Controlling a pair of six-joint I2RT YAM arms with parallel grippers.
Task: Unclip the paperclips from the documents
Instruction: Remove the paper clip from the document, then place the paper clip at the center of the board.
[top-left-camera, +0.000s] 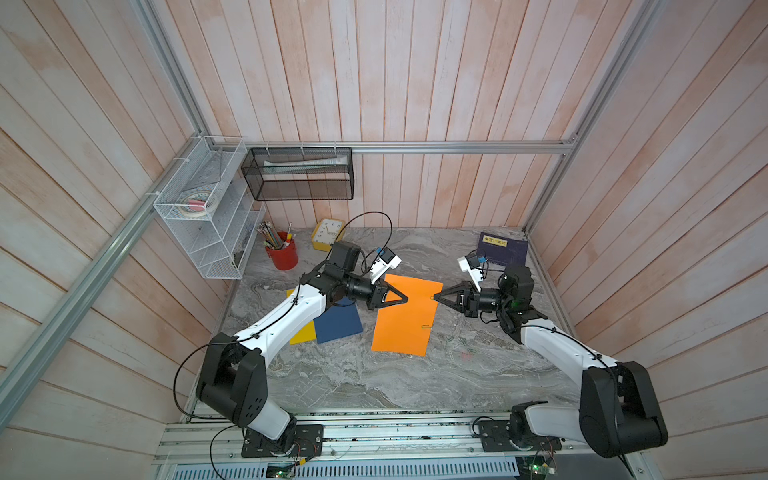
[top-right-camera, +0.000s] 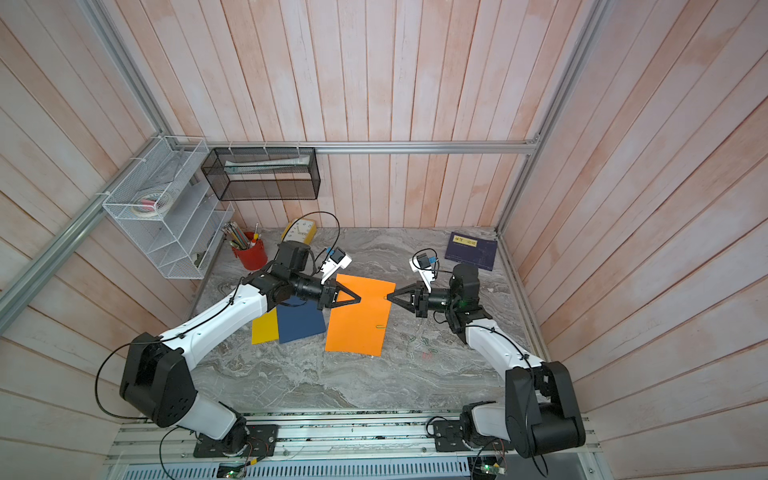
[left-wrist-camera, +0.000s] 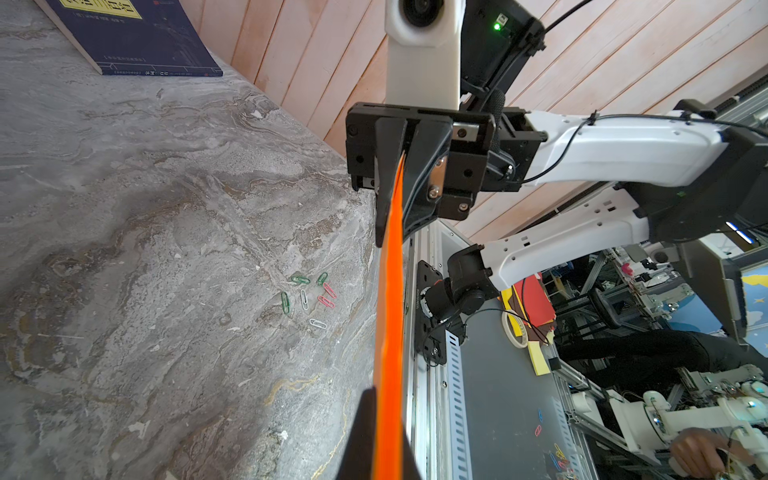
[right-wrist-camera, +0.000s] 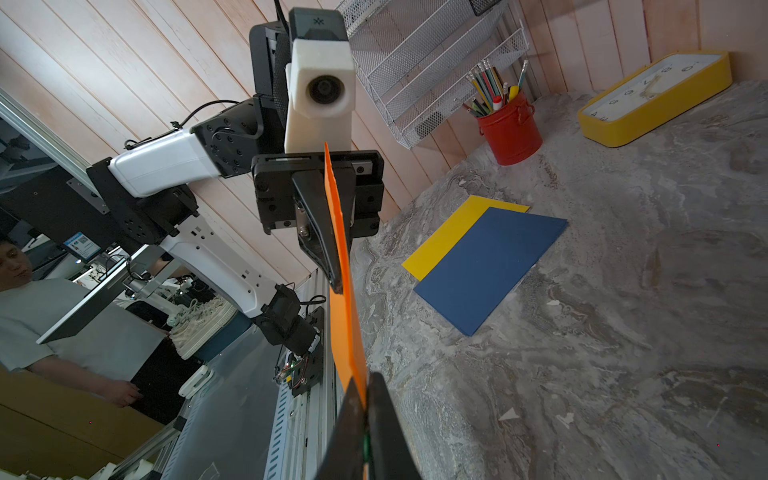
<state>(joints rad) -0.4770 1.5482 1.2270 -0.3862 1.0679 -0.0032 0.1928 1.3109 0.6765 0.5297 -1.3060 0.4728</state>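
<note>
While left claw (top-left-camera: 405, 297) and right claw (top-left-camera: 435, 297) are both clamping the orange sheet (top-left-camera: 399, 332), its paperclip (top-left-camera: 426, 326) is sitting just below right claw.

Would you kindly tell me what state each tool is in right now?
Left tool: closed, holding the orange sheet.
Right tool: closed on the same sheet's far edge.

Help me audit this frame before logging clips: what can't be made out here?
- Right wrist view: whether the right hand pinches a clip with the orange sheet; its fingers cover the spot.
- Both top views: yellow sheet mostly hidden under blue sheet and left arm.
- Both top views: loose paperclips too small to count.
</note>
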